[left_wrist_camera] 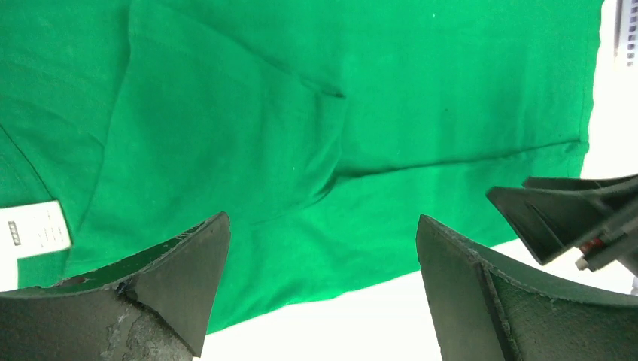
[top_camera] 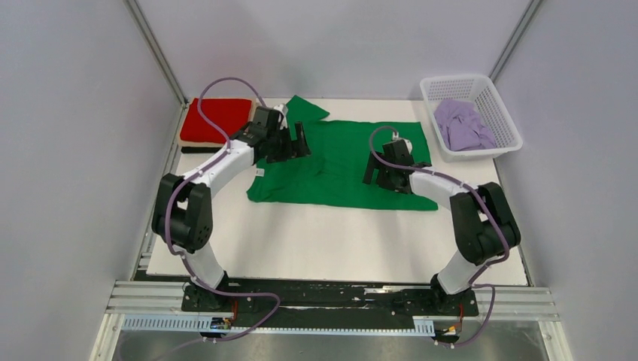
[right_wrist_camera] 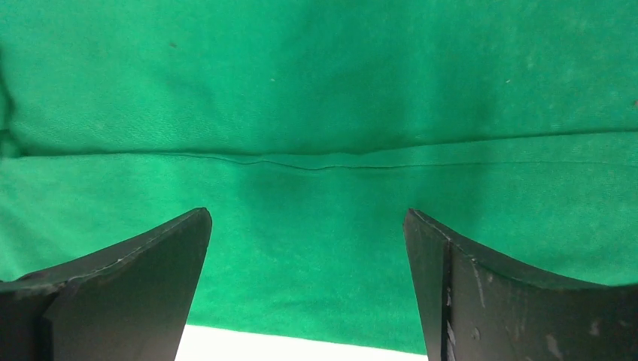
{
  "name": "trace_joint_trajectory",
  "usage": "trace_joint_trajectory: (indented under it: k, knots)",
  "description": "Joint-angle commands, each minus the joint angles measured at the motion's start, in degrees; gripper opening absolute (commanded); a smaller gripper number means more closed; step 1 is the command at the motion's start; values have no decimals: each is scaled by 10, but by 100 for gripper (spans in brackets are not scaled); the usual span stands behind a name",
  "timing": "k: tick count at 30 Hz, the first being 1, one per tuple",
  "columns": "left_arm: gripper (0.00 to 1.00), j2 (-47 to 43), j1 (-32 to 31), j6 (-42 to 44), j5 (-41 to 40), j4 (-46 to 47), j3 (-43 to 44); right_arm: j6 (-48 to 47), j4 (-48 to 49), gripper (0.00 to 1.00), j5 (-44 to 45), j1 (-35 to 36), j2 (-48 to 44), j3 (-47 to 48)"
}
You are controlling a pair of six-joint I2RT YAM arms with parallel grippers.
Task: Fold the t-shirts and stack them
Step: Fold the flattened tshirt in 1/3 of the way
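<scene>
Green t-shirt (top_camera: 338, 169) lies in the middle of the table (top_camera: 338, 241), seemingly only partly folded. Left gripper (top_camera: 295, 147) and right gripper (top_camera: 385, 180) hover over it, jaws apart, holding nothing. A red shirt (top_camera: 216, 120) lies folded at the far left; a lilac shirt (top_camera: 463, 124) waits in the basket (top_camera: 505, 124).

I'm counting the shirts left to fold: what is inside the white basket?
One crumpled lilac t-shirt lies in the basket. It covers most of the floor, so anything beneath it cannot be seen.
</scene>
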Motion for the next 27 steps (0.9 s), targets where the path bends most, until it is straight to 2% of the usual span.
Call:
trace_joint_trajectory:
  k: [1, 8, 11, 15, 20, 27]
  knots:
    - [100, 13, -1, -33, -8, 49, -100, -14, -14, 100, 10, 11, 37, 30]
    - [100, 53, -1, -38, -44, 31, -155, 14, -48, 100, 24, 22, 35, -27]
    - [100, 39, -1, -62, -72, 2, -201, 39, -62, 100, 24, 32, 15, -65]
    - [100, -24, -3, -99, -83, -19, -284, 83, -88, 100, 6, 44, -24, -109]
    - [100, -149, -11, -124, -99, -52, -402, 123, -112, 100, -21, 69, -96, -177]
    - [100, -309, -44, -160, -57, -61, -503, 183, -137, 100, -73, 102, -173, -244]
